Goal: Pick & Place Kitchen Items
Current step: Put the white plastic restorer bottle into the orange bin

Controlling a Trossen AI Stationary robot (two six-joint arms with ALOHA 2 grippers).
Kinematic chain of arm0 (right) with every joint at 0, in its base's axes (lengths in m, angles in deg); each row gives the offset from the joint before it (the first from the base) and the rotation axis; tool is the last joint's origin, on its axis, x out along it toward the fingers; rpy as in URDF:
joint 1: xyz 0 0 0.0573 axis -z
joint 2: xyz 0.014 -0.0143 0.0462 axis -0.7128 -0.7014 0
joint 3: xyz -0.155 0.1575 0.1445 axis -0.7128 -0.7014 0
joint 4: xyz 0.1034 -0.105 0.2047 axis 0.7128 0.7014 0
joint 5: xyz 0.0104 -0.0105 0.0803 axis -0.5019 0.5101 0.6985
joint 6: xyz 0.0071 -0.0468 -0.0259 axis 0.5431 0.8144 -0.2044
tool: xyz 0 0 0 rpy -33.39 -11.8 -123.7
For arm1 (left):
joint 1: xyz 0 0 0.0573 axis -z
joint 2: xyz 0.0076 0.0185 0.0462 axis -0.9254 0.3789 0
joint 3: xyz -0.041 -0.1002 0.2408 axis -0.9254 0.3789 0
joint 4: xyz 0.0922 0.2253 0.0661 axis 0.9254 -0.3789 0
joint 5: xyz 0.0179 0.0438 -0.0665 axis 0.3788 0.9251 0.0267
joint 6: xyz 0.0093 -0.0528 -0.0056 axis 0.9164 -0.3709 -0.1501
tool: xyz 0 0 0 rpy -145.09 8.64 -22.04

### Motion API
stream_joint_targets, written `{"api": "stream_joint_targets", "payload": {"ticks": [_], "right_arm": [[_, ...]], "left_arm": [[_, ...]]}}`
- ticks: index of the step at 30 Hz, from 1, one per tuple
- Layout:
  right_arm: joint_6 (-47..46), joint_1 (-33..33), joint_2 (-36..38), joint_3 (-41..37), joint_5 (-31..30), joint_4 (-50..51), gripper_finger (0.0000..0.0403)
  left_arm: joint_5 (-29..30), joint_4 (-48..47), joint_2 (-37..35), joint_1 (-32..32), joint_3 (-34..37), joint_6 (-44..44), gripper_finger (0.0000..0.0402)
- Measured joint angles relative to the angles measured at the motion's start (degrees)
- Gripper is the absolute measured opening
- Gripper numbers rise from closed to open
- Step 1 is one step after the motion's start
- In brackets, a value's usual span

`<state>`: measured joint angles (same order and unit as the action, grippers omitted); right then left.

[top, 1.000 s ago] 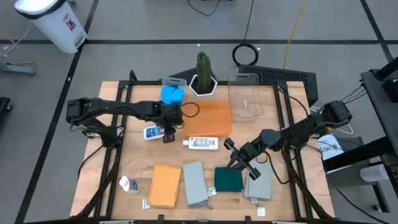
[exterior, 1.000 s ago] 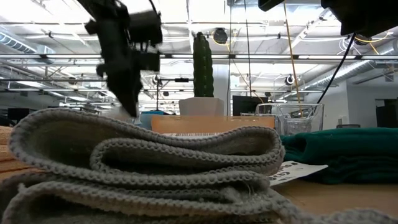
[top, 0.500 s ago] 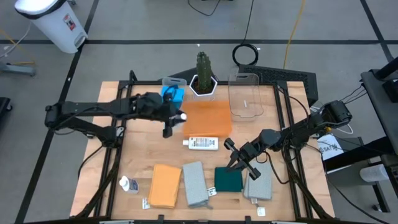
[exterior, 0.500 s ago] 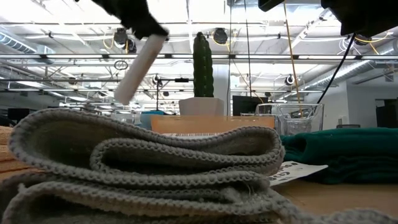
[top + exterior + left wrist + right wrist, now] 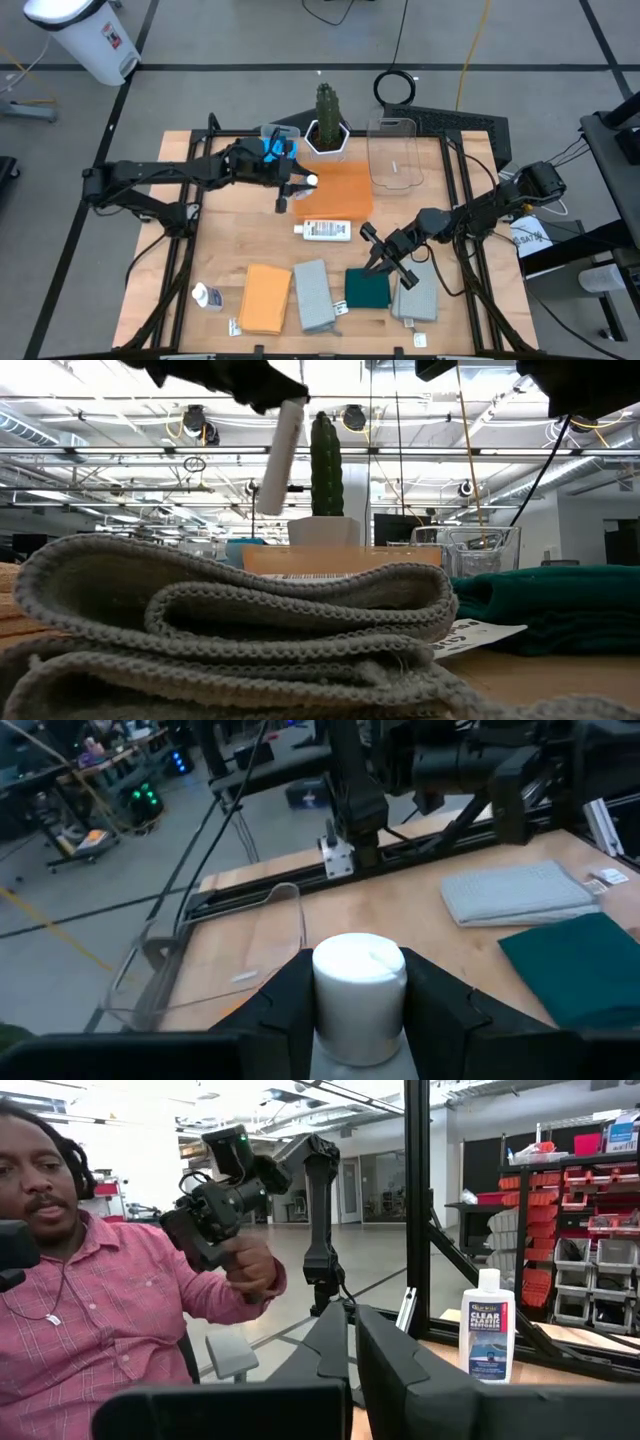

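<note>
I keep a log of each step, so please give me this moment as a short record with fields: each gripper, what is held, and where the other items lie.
left gripper: raised over the orange tray's left edge, shut on a white bottle
held bottle: tilted, clear of the table
right gripper: shut, empty, high over the green cloth
second bottle: lying flat below the tray
third bottle: front left, beside the orange cloth
grey cloths: one beside the orange cloth, one right of the green
sponges: behind the left gripper

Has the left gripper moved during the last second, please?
Yes. Holding a white bottle, the left gripper has travelled from the bare wood towards the orange tray and cactus.
</note>
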<state>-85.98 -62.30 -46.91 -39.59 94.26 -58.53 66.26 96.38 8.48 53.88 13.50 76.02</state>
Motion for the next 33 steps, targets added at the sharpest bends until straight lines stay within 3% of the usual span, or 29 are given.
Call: {"api": "stream_joint_targets", "payload": {"ticks": [14,33], "right_arm": [[0.0,0.0,0.0,0.0,0.0,0.3,0.0],[0.0,0.0,0.0,0.0,0.0,0.4,0.0]], "left_arm": [[-10.3,29.2,7.6,-10.4,11.9,-8.6,0.0118],[-10.5,39.6,17.6,-12.8,15.2,-9.4,0.0118]]}}
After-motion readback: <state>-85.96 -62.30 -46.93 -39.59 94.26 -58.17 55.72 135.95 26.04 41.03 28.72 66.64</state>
